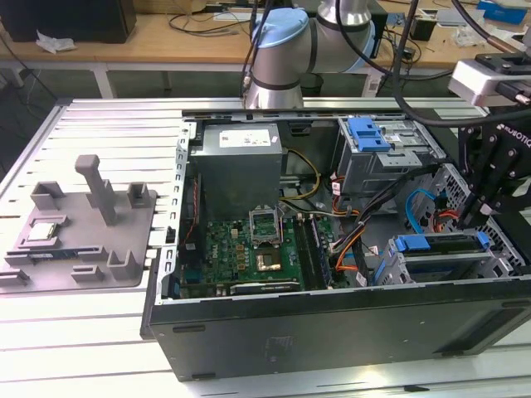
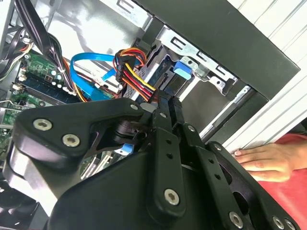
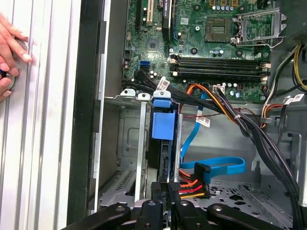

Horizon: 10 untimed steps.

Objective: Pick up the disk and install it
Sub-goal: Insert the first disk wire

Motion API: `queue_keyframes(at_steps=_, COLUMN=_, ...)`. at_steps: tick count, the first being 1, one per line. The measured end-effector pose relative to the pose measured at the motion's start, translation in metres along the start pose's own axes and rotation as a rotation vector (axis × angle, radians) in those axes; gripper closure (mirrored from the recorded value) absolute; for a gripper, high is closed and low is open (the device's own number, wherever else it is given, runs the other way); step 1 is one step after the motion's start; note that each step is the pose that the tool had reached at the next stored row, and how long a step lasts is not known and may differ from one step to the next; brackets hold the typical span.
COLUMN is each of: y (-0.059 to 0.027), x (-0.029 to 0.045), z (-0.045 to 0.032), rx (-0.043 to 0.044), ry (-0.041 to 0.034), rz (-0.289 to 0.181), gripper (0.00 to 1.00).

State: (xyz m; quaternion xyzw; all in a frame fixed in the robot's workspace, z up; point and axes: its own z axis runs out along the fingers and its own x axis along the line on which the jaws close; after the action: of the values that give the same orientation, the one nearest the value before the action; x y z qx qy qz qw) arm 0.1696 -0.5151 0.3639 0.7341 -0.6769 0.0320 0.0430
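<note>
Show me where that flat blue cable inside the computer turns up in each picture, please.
Exterior view: the blue cable loops toward the exterior view's right, just above the lower drive cage.
Second wrist view: the blue cable arcs beside the red-and-yellow wire bundle.
First wrist view: the blue cable runs next to that same wire bundle.
Shared landmark: the green motherboard.

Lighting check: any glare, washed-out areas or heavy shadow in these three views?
Exterior view: uneven light, glare on the table slats; the walls of the case shade the edges of the motherboard. Second wrist view: the table slats wash out to near white, while the black hand reads as a dark mass. First wrist view: slats bright too, the bay around the disk dimmer.
</note>
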Motion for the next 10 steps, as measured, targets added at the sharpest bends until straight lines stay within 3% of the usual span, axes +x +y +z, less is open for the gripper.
queue_keyframes(at_steps=10, y=0.0000, x=0.0002, z=0.0027, rx=0.0000, ry=-0.0001, rz=0.000, gripper=0.84)
